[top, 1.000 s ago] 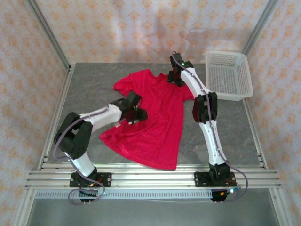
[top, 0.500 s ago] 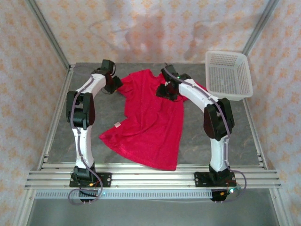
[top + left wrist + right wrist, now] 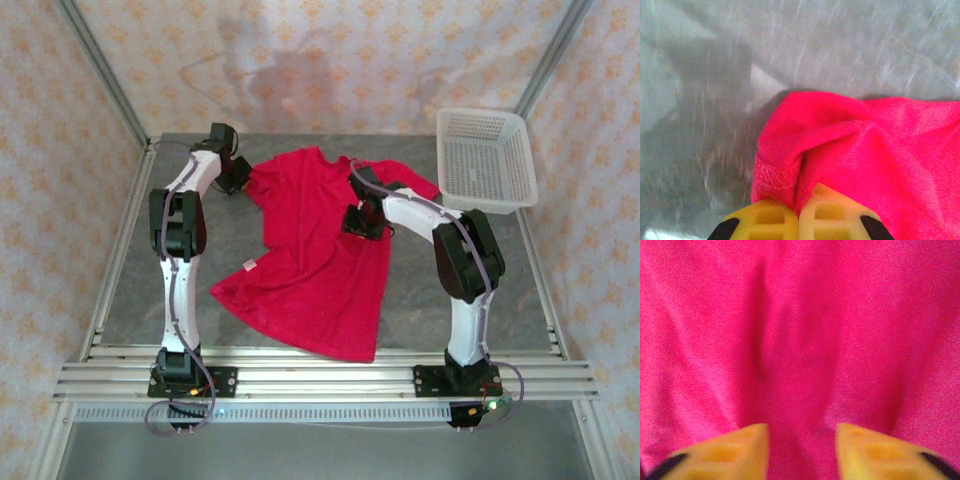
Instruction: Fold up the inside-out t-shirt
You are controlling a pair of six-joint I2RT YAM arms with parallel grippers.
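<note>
A bright red inside-out t-shirt [image 3: 322, 250] lies spread on the middle of a grey counter [image 3: 190, 275], seen from above. Its collar points toward the far wall and its wide hem toward the two arm bases at the near edge. The cloth is mostly flat, with soft wrinkles down the middle. A small white tag [image 3: 247, 265] shows at the shirt's left edge, near the hem.

The left hand [image 3: 238, 176] is at the far left of the shirt, on the tip of the left sleeve [image 3: 810, 130]. In the left wrist view its yellow fingers [image 3: 767, 220] are pressed together, clenched on a bunched fold of the red sleeve, with bare grey counter just beyond the cloth. The left arm stretches from its base straight up the left side of the counter.

The right hand [image 3: 360, 220] sits over the shirt's right side, below the right sleeve. In the right wrist view its two yellow fingers [image 3: 735, 450] stand apart, released, with wrinkled red cloth filling the gap and everything beyond. The picture is blurred, so whether the tips press into the cloth is hard to say. The right arm bends at the elbow beside the shirt's right edge.

A white mesh basket [image 3: 487, 160] sits at the far right corner, apart from the shirt. Patterned walls enclose the counter.
</note>
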